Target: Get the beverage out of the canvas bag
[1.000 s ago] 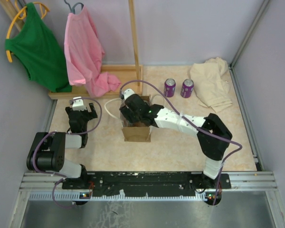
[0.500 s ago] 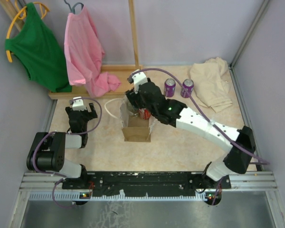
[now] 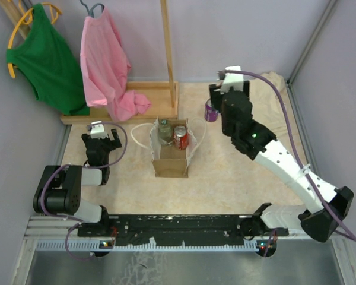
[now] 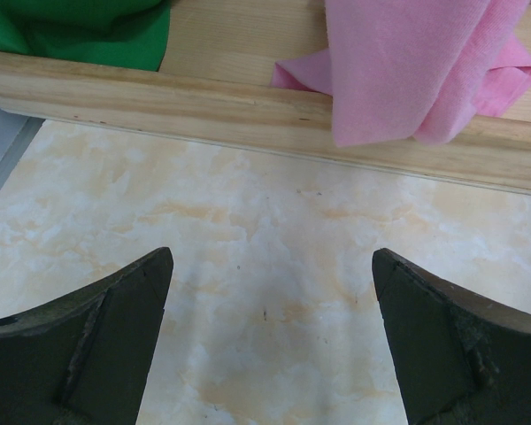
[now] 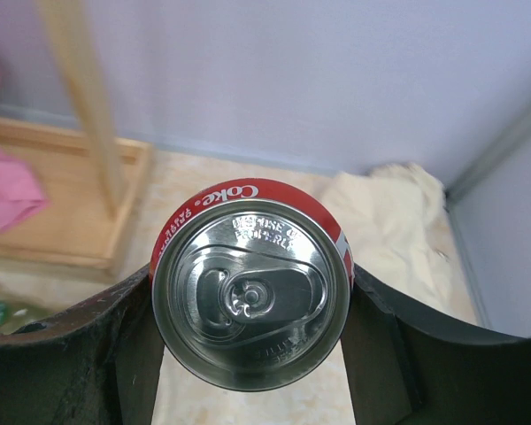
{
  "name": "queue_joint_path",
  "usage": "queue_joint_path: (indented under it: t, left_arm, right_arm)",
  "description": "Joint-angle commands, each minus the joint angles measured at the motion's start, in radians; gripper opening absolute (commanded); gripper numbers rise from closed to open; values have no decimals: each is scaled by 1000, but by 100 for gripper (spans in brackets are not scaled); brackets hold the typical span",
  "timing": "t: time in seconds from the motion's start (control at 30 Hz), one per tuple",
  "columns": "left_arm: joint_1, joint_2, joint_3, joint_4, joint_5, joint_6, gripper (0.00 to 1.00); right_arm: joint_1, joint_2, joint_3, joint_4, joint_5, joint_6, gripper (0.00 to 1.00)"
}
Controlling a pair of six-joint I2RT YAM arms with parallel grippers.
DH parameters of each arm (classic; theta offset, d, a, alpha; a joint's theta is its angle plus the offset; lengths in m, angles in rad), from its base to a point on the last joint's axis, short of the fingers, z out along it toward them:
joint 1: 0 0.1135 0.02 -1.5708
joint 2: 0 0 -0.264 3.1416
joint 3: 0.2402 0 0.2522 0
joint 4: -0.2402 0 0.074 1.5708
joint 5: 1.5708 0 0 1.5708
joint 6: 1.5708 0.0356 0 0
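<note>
One red Coke can (image 5: 250,283) is out of the canvas bag (image 3: 170,163), clamped at its sides between the two fingers of the right tool (image 5: 251,305), its pull-tab top facing the wrist camera. Seen from above, that tool hangs beyond the bag's far right corner, well apart from it, and hides the can. A purple can (image 3: 210,111) stands on the tabletop (image 3: 225,178) just on the bag's side of the tool.

The bag stands upright with its mouth open. Inside are a second red can (image 3: 180,138) and, to its left, what looks like a greenish bottle (image 3: 164,131), though it is too small to be sure.

Left of the bag, the left tool (image 4: 272,283) sits over bare tabletop, jaws wide with nothing between them. Behind the bag, a wooden rack (image 3: 130,116) carries a pink garment (image 3: 107,59) and a green garment (image 3: 44,59). A cream cloth (image 5: 389,221) lies far right of the bag.
</note>
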Motion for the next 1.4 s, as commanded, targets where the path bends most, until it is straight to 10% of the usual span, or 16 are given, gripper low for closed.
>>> queue_joint_path:
  t: [0.0, 0.53, 1.37]
  left_arm:
    - [-3, 1, 20, 11, 14, -12, 100]
    - [-2, 18, 29, 10, 15, -10, 100]
    - [-3, 16, 28, 9, 16, -10, 100]
  right_arm:
    - [-152, -70, -95, 15, 6, 127, 0]
    - [-388, 50, -357, 128, -237, 327, 0]
    - [-496, 310, -236, -3, -427, 419, 0]
